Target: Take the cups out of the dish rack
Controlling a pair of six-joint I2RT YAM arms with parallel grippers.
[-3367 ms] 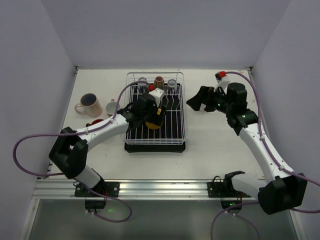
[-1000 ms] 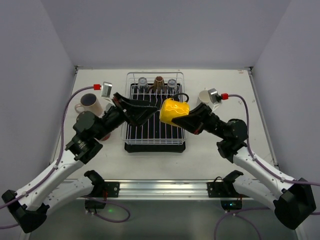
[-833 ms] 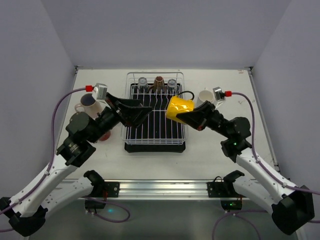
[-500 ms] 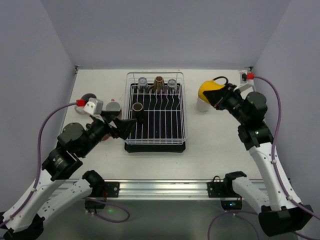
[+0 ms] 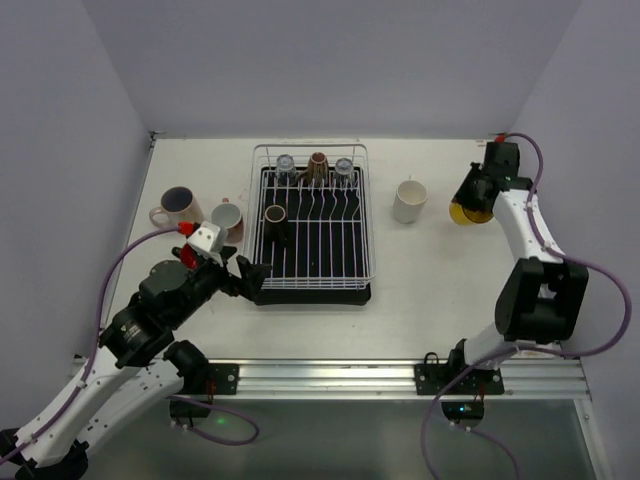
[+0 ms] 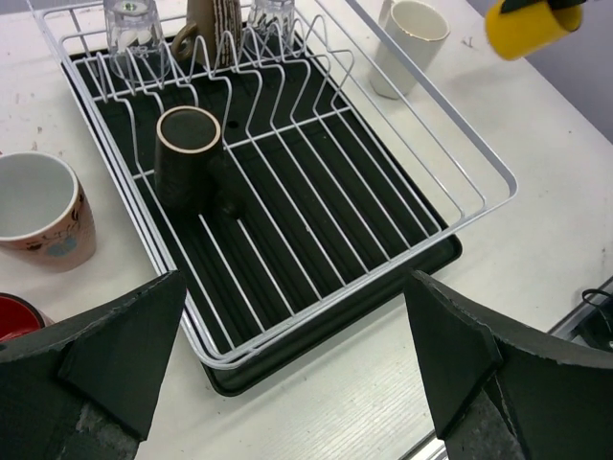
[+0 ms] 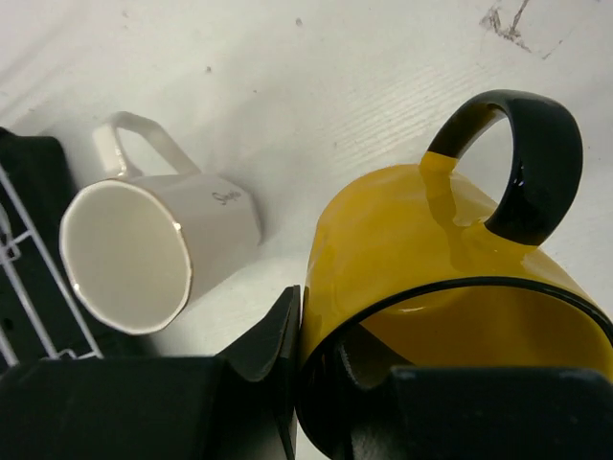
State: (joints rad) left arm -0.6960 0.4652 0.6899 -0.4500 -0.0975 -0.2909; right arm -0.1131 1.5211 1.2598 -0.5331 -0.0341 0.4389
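While the left gripper [image 6: 295, 287] gapes, the right gripper [image 7: 321, 369] clamps the yellow mug [image 7: 412, 240] — by its rim.

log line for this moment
left claw: open, empty, by dish rack | right claw: shut on yellow mug, beyond white cup | in rack: dark mug, two glasses, brown cup

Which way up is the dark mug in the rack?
Upside down: the left wrist view shows the dark mug with its base facing up, standing in the dish rack.
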